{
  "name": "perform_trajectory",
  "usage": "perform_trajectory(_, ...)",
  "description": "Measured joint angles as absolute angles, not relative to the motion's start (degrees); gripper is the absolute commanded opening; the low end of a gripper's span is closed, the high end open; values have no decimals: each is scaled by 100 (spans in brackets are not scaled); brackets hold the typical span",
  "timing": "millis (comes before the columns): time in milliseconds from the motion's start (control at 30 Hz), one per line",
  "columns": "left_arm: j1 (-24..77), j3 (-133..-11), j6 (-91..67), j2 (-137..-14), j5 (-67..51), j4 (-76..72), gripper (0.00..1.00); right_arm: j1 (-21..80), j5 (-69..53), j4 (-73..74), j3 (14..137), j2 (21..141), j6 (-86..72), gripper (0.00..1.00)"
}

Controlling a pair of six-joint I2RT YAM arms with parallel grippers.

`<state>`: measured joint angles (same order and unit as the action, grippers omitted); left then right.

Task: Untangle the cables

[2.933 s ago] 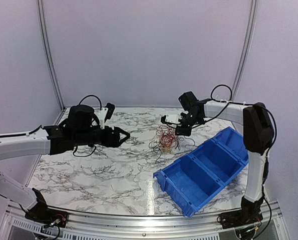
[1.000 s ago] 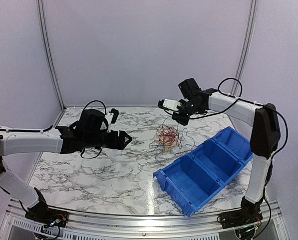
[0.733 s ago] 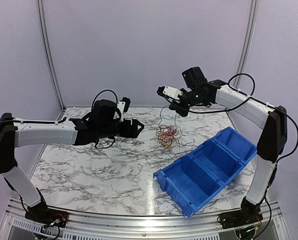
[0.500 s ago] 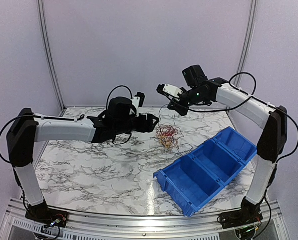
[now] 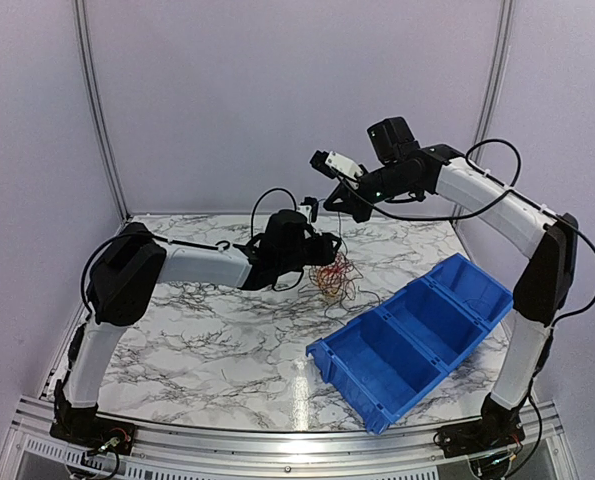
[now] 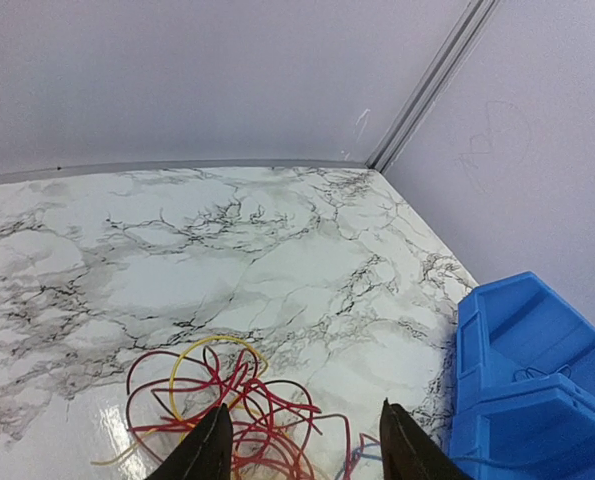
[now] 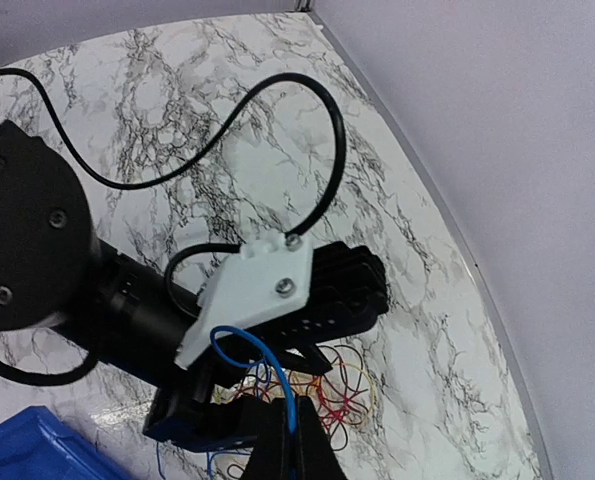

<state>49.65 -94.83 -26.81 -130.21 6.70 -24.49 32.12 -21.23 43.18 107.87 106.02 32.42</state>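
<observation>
Tangled cables [image 5: 332, 272] on the marble table [image 5: 177, 340], blue bin [image 5: 437, 378] at their 4 o'clock.
A thin dark strand is seen in one bin compartment from the left wrist. The left gripper [image 6: 302, 455] is held over the heap, jaws apart. The right gripper [image 5: 337, 205], raised at 12 o'clock, is pinched closed on a blue cable [image 7: 282, 375].
</observation>
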Motion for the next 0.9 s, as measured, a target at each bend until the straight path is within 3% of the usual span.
perform_trajectory(367,4965,-10016,-3089,-13738,720,-2552,37,3214,-2751,4200,11824,10549,3144,0)
perform_trajectory(900,4834,-9942,-3301,-13872,696,-2539,33,2989,-3208,3712,13568,9821,2989,0)
